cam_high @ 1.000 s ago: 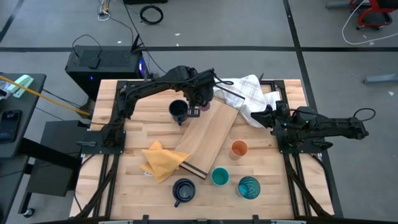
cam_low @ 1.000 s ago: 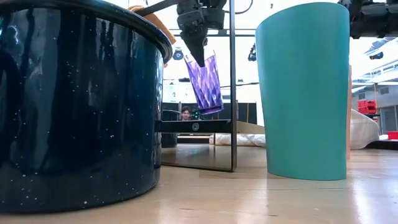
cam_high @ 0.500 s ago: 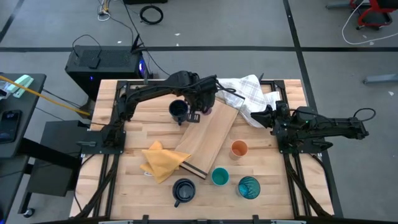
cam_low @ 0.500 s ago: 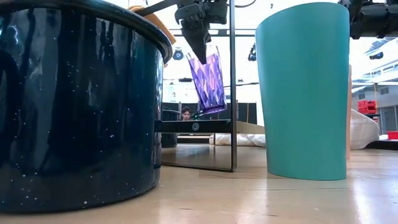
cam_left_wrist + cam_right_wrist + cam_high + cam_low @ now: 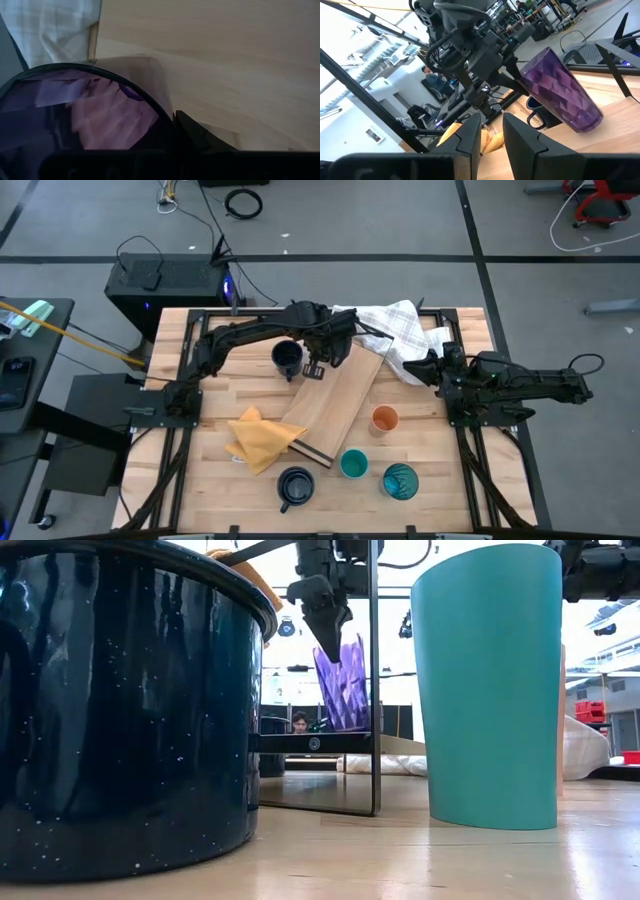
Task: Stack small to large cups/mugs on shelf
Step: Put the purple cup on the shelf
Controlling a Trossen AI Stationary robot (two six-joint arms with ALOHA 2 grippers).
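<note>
My left gripper (image 5: 328, 350) is shut on the translucent purple tumbler (image 5: 345, 685), held over the far end of the light-wood shelf plank (image 5: 335, 400). The tumbler also shows in the right wrist view (image 5: 560, 92), tilted, its base close to the plank; I cannot tell whether it touches. One navy mug (image 5: 288, 358) stands beside the plank's far end, the other (image 5: 295, 487) near the table's near edge. The orange cup (image 5: 385, 419), teal cup (image 5: 352, 464) and patterned tumbler (image 5: 401, 480) stand upright to the plank's right. My right gripper (image 5: 492, 122) waits at the table's right, narrowly open. My left gripper holds the purple tumbler by its rim (image 5: 527, 67), with one finger (image 5: 200, 137) outside the wall and the other seemingly inside. The fingers come from above, slanting down. The tumbler hangs below them, mouth up and slightly tilted, over the plank.
A yellow cloth (image 5: 258, 438) lies partly over the plank's near end. A white checked towel (image 5: 395, 325) lies at the far right, next to my right arm. A person (image 5: 298, 722) sits in the room beyond the table.
My left gripper has carried the purple tumbler toward the table's right and a little down, over the plank's far end. The tumbler, clearly tilted a second ago, now hangs closer to upright.
</note>
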